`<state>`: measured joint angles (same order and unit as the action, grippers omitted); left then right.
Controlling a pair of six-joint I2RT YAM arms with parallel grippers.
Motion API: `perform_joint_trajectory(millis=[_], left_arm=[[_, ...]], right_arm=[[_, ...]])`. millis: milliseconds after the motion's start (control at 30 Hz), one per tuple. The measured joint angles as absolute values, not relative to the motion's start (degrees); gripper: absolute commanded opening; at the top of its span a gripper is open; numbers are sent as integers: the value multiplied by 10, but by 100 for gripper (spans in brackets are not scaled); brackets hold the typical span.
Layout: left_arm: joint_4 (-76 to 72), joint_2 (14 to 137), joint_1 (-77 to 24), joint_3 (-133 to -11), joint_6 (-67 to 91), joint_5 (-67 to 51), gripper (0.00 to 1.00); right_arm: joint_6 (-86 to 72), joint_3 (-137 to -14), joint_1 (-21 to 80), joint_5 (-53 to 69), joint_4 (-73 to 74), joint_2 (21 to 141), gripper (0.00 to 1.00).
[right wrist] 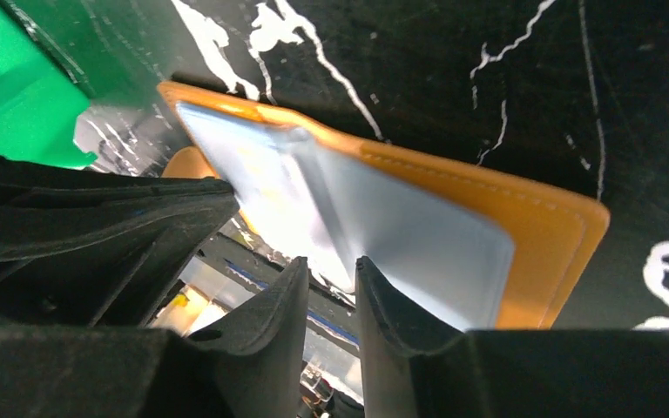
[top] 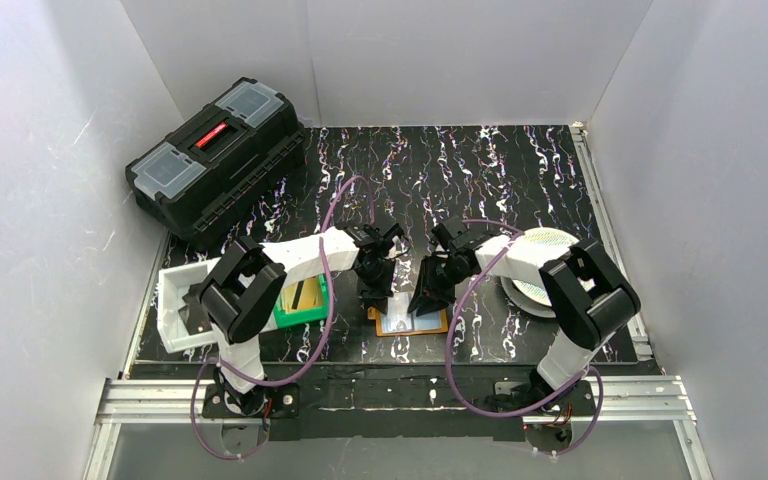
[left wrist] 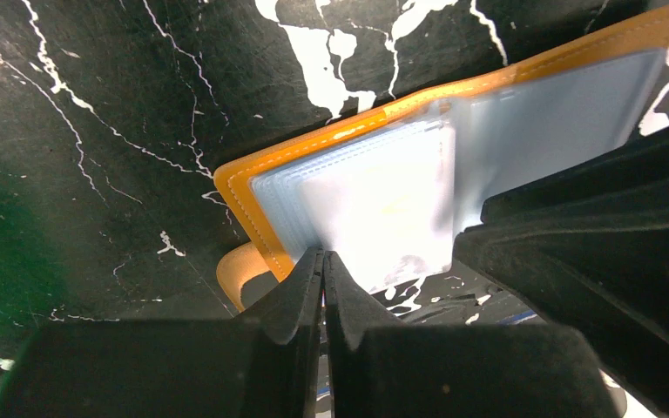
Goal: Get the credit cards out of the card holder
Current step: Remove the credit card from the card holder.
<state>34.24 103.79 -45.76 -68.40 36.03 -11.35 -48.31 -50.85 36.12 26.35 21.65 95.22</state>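
The orange card holder point(top: 430, 324) lies open on the black marbled mat, its clear inner pockets facing up. It also shows in the left wrist view point(left wrist: 248, 187) and the right wrist view point(right wrist: 540, 218). My left gripper point(top: 373, 297) is shut, its tips point(left wrist: 323, 259) at the near edge of the clear pockets point(left wrist: 375, 209); I cannot tell if they pinch anything. My right gripper point(top: 430, 293) is slightly open, its tips point(right wrist: 329, 266) at the edge of the pockets point(right wrist: 383, 218). A gold card point(top: 307, 294) lies in the green bin. Glare hides any cards in the pockets.
The green bin point(top: 288, 318) stands left of the card holder, also in the right wrist view point(right wrist: 17, 96). A white tray point(top: 172, 300) is further left. A black toolbox point(top: 215, 155) sits at the back left. A round white patterned disc point(top: 545, 245) lies on the right.
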Motion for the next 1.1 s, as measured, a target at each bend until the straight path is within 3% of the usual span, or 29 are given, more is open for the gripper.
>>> perform_joint_trajectory(millis=[800, 1100], left_arm=[[313, 1061, -452, -681, 387, -150, 0], [310, 1065, -447, -678, 415, -156, 0]], right_arm=[[-496, -489, 356, 324, 162, 993, 42], [-528, -402, 303, 402, 53, 975, 34]])
